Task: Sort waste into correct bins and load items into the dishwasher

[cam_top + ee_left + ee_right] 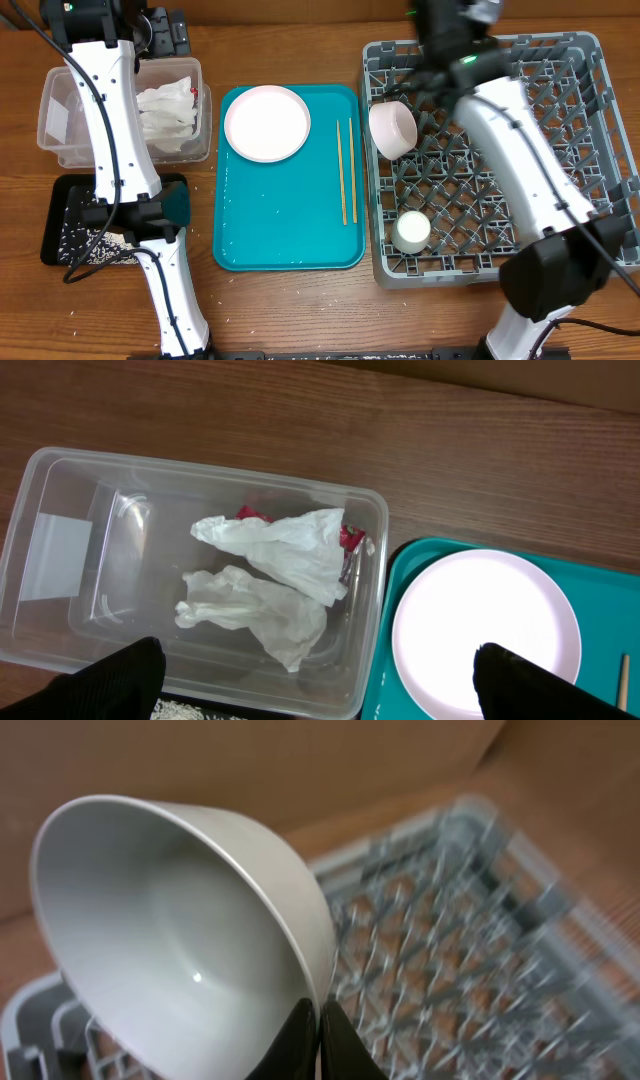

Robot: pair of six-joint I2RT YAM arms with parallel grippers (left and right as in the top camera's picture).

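Nearest us, a small white round cup (411, 231) stands in the grey lattice plastic dish rack (585, 100). Farther in, our right gripper (320, 1032) pinches the rim of a white round bowl (170, 950), which is held up over the rack's back edge. On the left, our left gripper (320, 682) hangs spread wide above crumpled white paper napkins (280, 575) lying in the clear plastic tub (60, 490).

Grey dish rack (470, 930) blurred in right wrist view, black tray (62, 205) partly hidden under left arm (115, 130), plate (485, 625) cut by bottom edge
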